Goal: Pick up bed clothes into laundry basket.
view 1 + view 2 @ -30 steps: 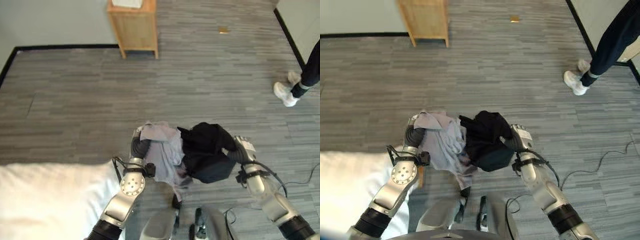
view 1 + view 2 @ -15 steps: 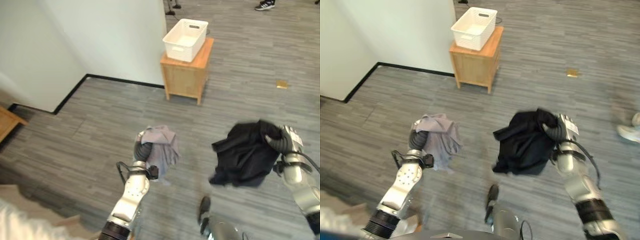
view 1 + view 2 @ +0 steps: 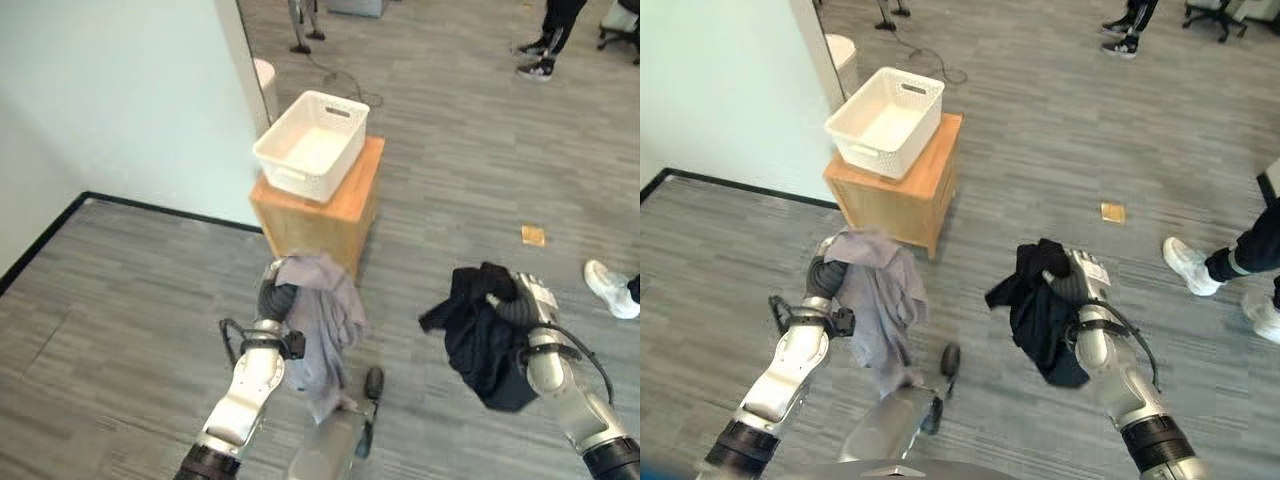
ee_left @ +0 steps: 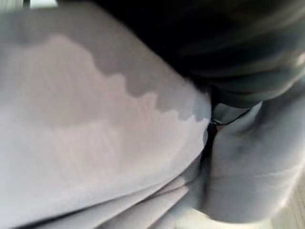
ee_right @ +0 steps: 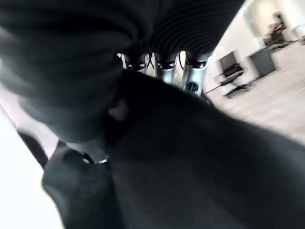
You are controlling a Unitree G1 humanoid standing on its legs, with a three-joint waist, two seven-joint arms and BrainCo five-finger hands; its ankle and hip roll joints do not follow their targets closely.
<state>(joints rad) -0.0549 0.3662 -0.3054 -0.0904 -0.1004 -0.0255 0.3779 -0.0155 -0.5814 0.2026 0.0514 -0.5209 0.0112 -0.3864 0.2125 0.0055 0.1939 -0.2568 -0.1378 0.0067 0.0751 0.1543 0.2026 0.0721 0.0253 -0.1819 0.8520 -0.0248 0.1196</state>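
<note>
The grey plank floor (image 3: 130, 300) carries a small wooden cabinet (image 3: 320, 215) standing against the foot of the pale wall (image 3: 110, 90). On the cabinet's top sits the white laundry basket (image 3: 310, 145), turned a little askew so that one corner overhangs the edge nearest the wall; nothing shows inside it. In front of the cabinet the two arms are raised side by side, well apart, each with a garment. The left hand (image 3: 275, 290) is up just before the cabinet's front face with the grey cloth (image 3: 325, 320) draped over it and hanging down in long folds; the left wrist view shows that cloth bunched against the dark cover (image 4: 238, 43), and the fingers appear to be curled into it, though they are mostly buried in the fabric. The right hand (image 3: 1080, 280) is out to the right over bare floor, its fingers (image 5: 190, 71) closed round the top of the black garment (image 3: 485, 345), which hangs below the wrist in a loose clump clear of the floor. Both clothes are in the hands, short of the basket. A small tan scrap (image 3: 532, 235) lies on the floor beyond the right hand, and a person's white shoe (image 3: 607, 288) stands near the right edge, with another person's dark shoes (image 3: 535, 60) far back.
</note>
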